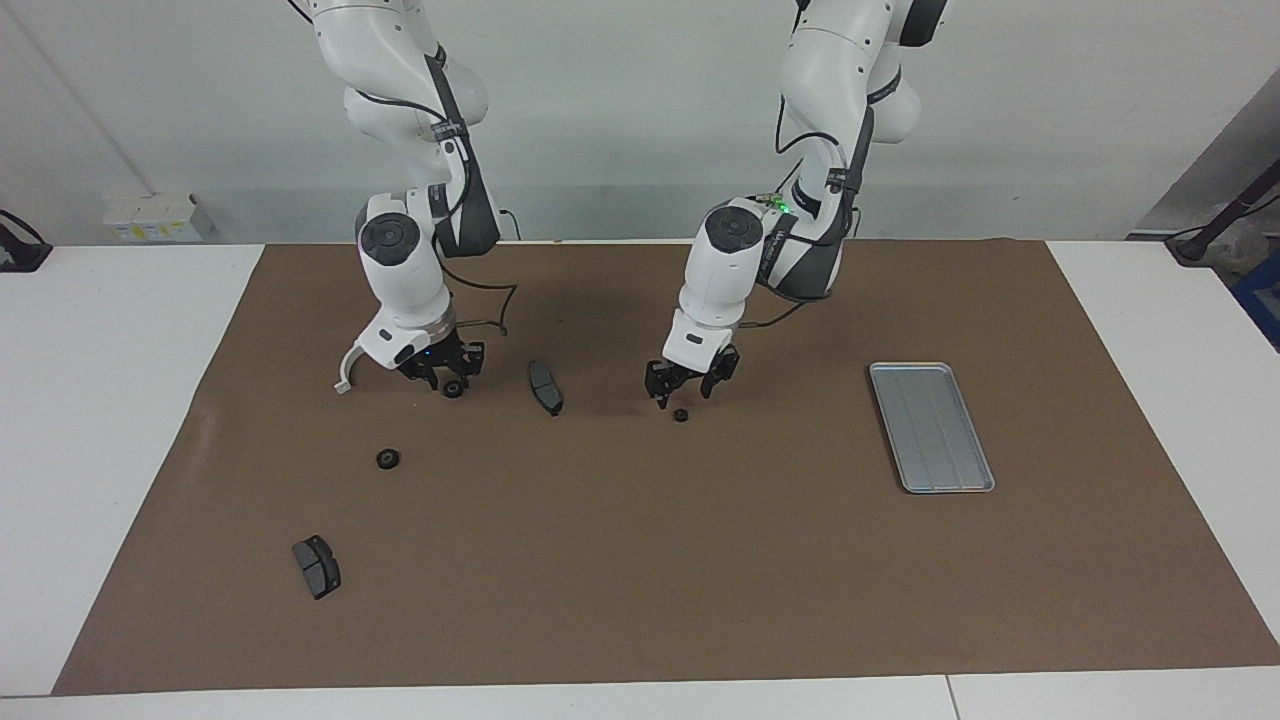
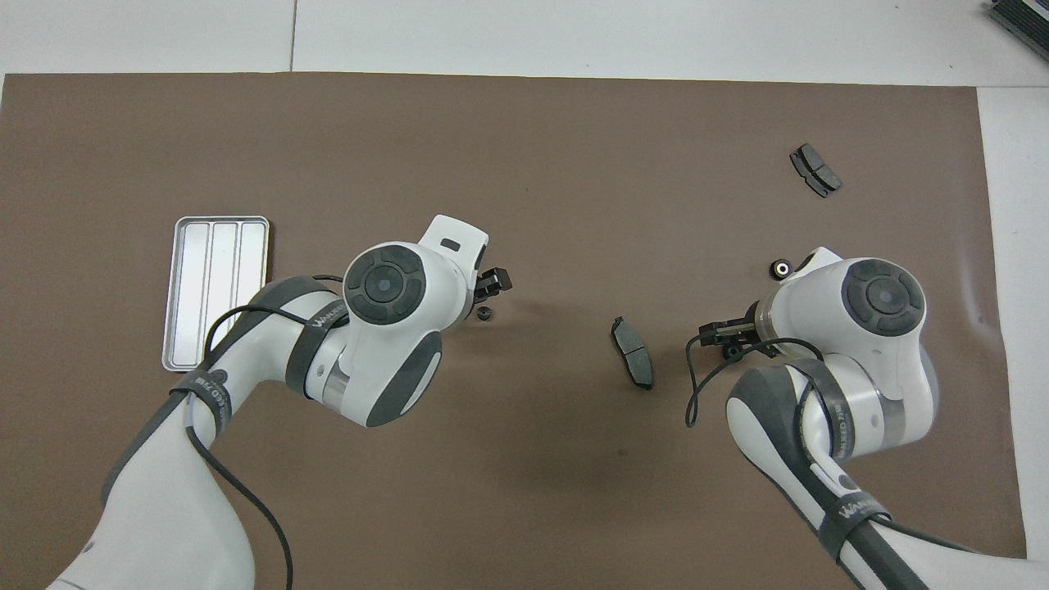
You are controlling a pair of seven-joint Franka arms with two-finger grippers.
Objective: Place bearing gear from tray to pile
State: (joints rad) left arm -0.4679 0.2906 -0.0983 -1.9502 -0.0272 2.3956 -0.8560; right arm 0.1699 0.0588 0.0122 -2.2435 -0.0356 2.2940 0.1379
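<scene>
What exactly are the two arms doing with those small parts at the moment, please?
Both grippers are open above the brown mat. The left gripper hangs just over a small black gear lying on the mat. The right gripper has another gear at its fingertips, beside the white bracket. The tray is empty.

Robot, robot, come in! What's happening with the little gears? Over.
Left gripper open over a gear on the mat. Right gripper low at another gear beside the white bracket. Tray holds no gear. Nothing in the way.
</scene>
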